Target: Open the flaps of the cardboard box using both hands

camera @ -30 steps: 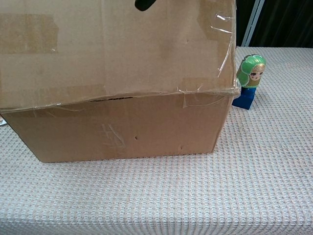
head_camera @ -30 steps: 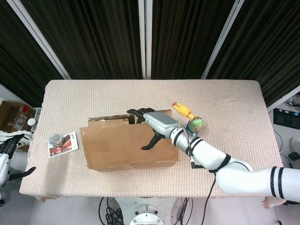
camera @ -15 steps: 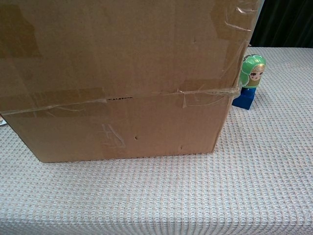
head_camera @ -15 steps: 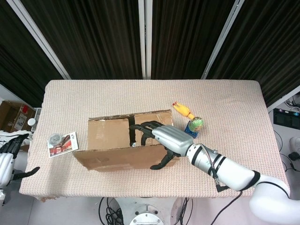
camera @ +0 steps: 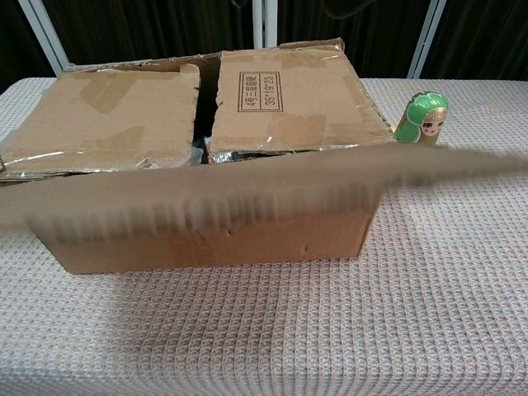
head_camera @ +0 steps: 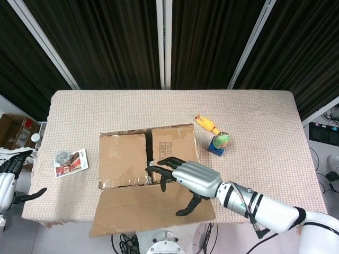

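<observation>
The cardboard box (head_camera: 147, 159) sits on the surface (head_camera: 254, 116) a little left of centre and close to the near edge, with its near long flap (head_camera: 137, 211) folded out toward the robot until it overhangs that edge; in the chest view this flap is a blurred brown band across the box front, which suggests it is swinging. The right hand (head_camera: 183, 179) hovers over the hinge line of that flap, palm down, fingers spread and pointing toward the left edge, thumb dropped toward the flap, and it grips nothing; the pose reads as a hand that sweeps the flap outward rather than pinches it. Its forearm reaches in from the near right corner. Two inner flaps (camera: 198, 103) lie flat over the opening with a dark gap between them, so the box is only partly opened. The left hand (head_camera: 11, 172) waits off the left edge, beside the surface and well apart from the box, fingers apart and empty. A nesting doll (head_camera: 220, 141) stands near the box's far right corner.
</observation>
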